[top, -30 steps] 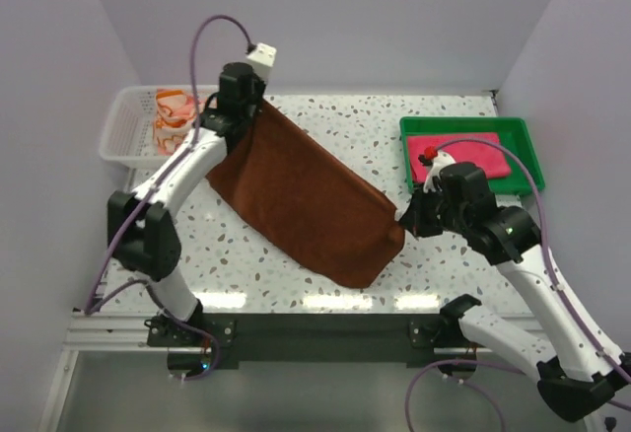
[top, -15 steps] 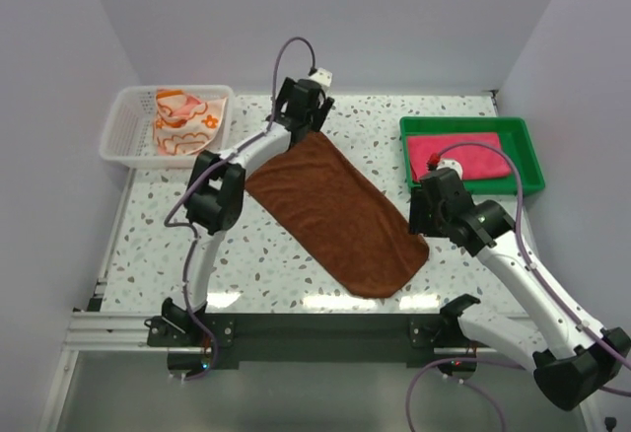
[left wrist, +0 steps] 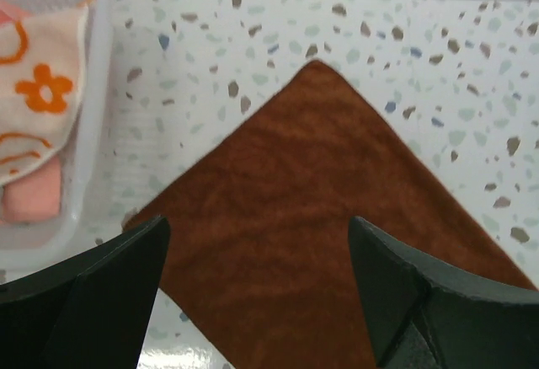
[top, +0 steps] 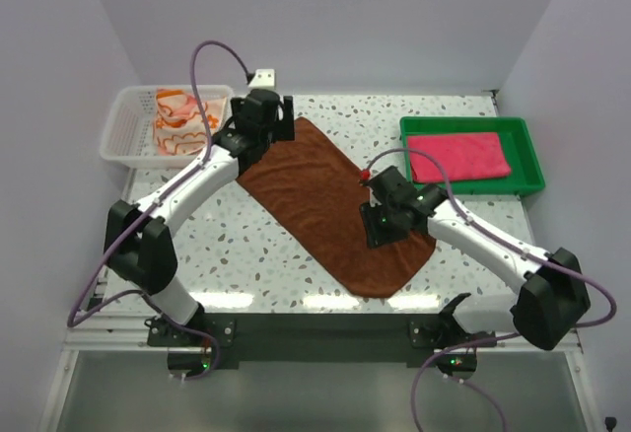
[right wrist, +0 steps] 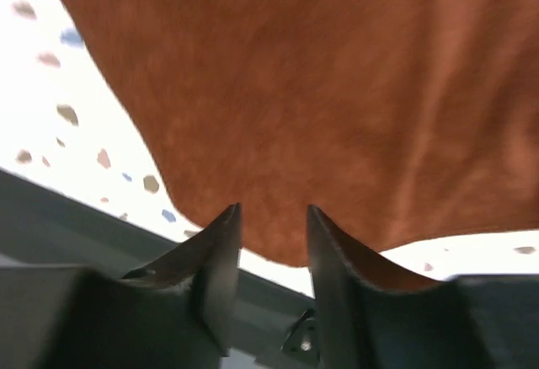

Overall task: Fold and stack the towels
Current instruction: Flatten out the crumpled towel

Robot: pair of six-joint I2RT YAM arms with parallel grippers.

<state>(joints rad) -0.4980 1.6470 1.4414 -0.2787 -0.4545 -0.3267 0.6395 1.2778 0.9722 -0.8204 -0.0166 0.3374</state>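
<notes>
Left gripper (left wrist: 257, 243) wide open, its 2 fingers empty, hovering over the far corner of the dark brown towel (top: 325, 205). Right gripper (right wrist: 271, 217) parted only narrowly, nothing between the fingers, low over the same towel's near end. Brown towel lies flat, diagonal across the speckled table (top: 217, 245). Hot pink towel (top: 458, 156) flat in green tray (top: 463, 124), far right. Orange flowered towel (top: 182, 121) in white basket (top: 120, 131), far left; salmon pink towel (left wrist: 29, 200) in the same basket.
</notes>
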